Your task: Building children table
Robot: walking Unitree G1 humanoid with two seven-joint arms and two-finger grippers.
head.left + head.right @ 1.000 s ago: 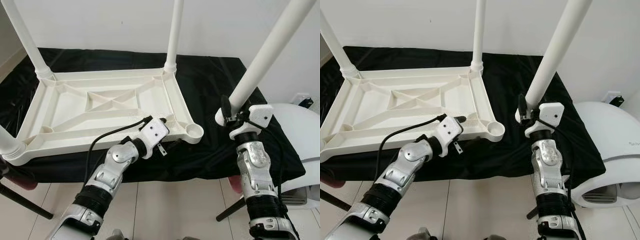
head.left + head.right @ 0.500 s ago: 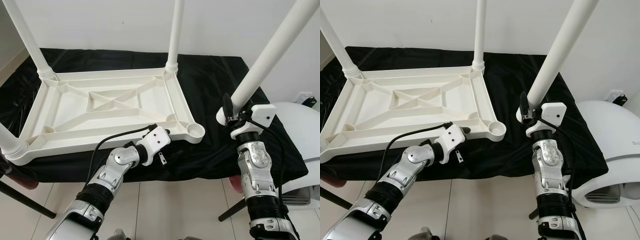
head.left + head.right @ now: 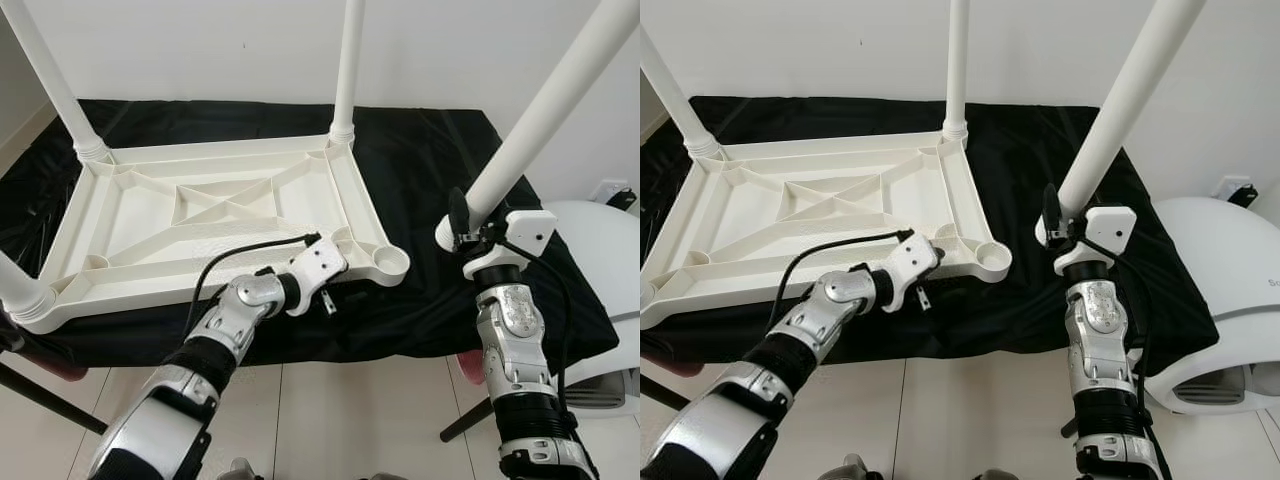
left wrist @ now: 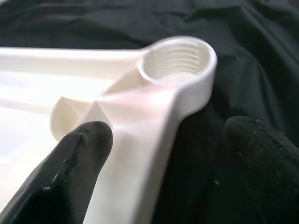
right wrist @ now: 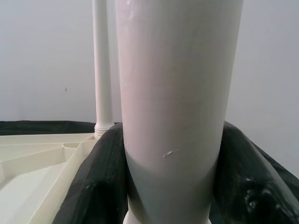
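Table frame [image 3: 215, 215]: white plastic children's table, upside down on black cloth [image 3: 430, 170] covering the tabletop; three legs screwed in, standing upright.
Empty socket [image 3: 388, 262]: threaded, at frame's near right corner, close to tabletop's front edge.
Left claw [image 4: 161, 154]: released, fingers [image 4: 79, 158] straddling the frame's rim just beside the empty socket.
Right claw [image 3: 458, 222]: clenched on the fourth leg [image 3: 545, 110], held tilted above the tabletop's right edge, apart from the frame.

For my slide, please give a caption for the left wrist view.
Open black fingers straddle the upturned tabletop rim near its empty threaded socket.
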